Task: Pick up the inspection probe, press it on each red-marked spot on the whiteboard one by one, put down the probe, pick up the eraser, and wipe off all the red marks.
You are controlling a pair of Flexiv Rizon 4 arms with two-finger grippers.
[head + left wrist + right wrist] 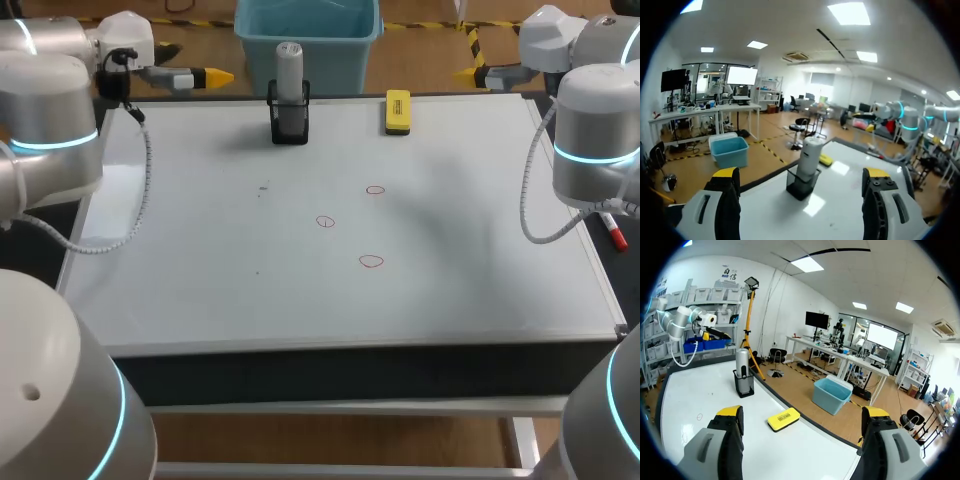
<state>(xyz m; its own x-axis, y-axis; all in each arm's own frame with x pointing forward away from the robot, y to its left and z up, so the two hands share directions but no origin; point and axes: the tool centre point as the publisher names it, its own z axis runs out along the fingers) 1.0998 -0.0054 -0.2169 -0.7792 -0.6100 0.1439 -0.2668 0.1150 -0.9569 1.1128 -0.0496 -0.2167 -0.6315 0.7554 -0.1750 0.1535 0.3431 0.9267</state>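
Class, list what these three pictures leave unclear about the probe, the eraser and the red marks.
1. Probe tip: every view, hidden inside its black holder.
2. Eraser underside: every view, it lies against the whiteboard.
3. Red marks: too small to count in the right wrist view.

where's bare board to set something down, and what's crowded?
Bare on the whiteboard: the whole left side in front of the probe holder, the near strip in front of the red marks, and the right side in front of the eraser. Crowded only along the far edge, holder to eraser.
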